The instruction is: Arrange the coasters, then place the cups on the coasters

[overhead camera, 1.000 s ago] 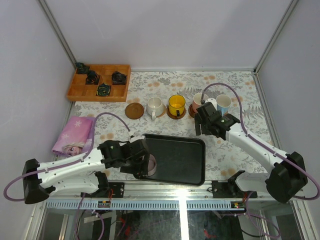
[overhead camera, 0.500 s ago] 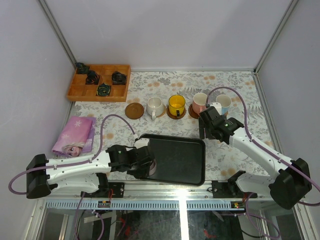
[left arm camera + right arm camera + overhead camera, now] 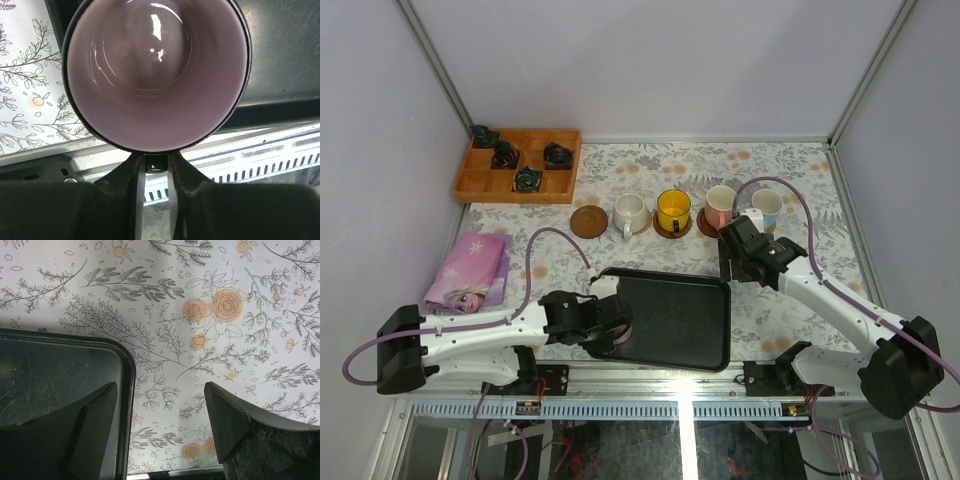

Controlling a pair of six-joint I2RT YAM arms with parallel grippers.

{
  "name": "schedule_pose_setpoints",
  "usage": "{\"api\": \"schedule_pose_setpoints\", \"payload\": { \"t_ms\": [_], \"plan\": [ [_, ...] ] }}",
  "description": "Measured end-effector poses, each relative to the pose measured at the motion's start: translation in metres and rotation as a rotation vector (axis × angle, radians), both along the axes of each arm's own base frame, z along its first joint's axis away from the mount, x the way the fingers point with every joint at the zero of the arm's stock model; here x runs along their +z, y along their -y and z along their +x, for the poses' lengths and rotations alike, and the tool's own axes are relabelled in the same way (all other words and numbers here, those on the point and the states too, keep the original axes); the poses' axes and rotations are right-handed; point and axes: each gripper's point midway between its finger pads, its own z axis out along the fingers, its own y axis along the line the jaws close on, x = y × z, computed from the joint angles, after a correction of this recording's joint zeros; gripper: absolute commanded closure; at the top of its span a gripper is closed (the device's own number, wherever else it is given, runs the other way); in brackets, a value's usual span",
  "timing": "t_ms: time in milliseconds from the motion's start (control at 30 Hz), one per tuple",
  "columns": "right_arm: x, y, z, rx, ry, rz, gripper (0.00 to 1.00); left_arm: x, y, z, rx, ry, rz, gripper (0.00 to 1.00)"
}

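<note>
A pale lilac cup [image 3: 155, 75] with a dark rim stands in the near-left corner of the black tray [image 3: 680, 320]. My left gripper [image 3: 612, 326] is shut on its handle, which is pinched between the fingers [image 3: 136, 185]. The cream-white cup [image 3: 629, 212], yellow cup [image 3: 673, 209], pink-handled cup [image 3: 720, 203] and blue-handled cup [image 3: 767, 206] stand in a row at the back, with coaster edges [image 3: 672, 230] showing under some. One bare coaster [image 3: 588, 221] lies left of them. My right gripper [image 3: 159, 389] hangs open and empty over the tray's far-right corner [image 3: 127, 365].
A wooden compartment box [image 3: 520, 165] holding dark objects sits at the back left. A pink printed pouch [image 3: 470, 270] lies near the left wall. The enclosure walls close in the sides and the metal rail [image 3: 260, 150] runs along the near edge.
My left gripper has closed on the lilac cup's handle after shifting slightly right. The right arm drew back from the cup row toward the tray's corner, staying open.
</note>
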Motion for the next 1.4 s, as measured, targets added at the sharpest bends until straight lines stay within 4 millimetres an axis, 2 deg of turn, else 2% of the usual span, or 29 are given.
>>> {"api": "schedule_pose_setpoints", "payload": {
  "t_ms": [100,333,467,533,700,867,1100,1267,1400],
  "plan": [
    [0.000,0.001,-0.001,-0.001,0.001,0.001,0.22,0.000,0.001,0.001,0.007,0.007,-0.002,1.00],
    [0.000,0.002,-0.003,-0.007,0.007,0.009,0.24,0.000,0.003,0.007,0.009,0.038,0.013,1.00],
    [0.000,0.004,-0.007,-0.010,0.009,0.012,0.26,0.008,0.005,0.018,0.001,0.089,0.038,1.00],
    [0.000,0.006,-0.009,-0.010,0.012,0.015,0.27,0.021,0.010,0.028,-0.001,0.136,0.033,1.00],
    [0.003,0.006,-0.009,-0.010,0.024,0.021,0.29,0.069,0.027,0.057,0.008,0.289,-0.008,1.00],
    [0.003,0.005,-0.008,-0.009,0.028,0.026,0.31,0.103,0.031,0.082,0.043,0.426,-0.010,1.00],
    [0.001,0.001,-0.003,-0.001,0.036,0.033,0.34,0.111,0.003,0.108,0.130,0.540,0.098,1.00],
    [-0.004,-0.007,0.005,0.014,0.038,0.044,0.37,0.121,-0.024,0.141,0.260,0.610,0.143,1.00],
    [-0.011,-0.013,0.011,0.027,0.029,0.040,0.38,0.123,-0.057,0.175,0.381,0.665,0.165,1.00]
  ]
}}
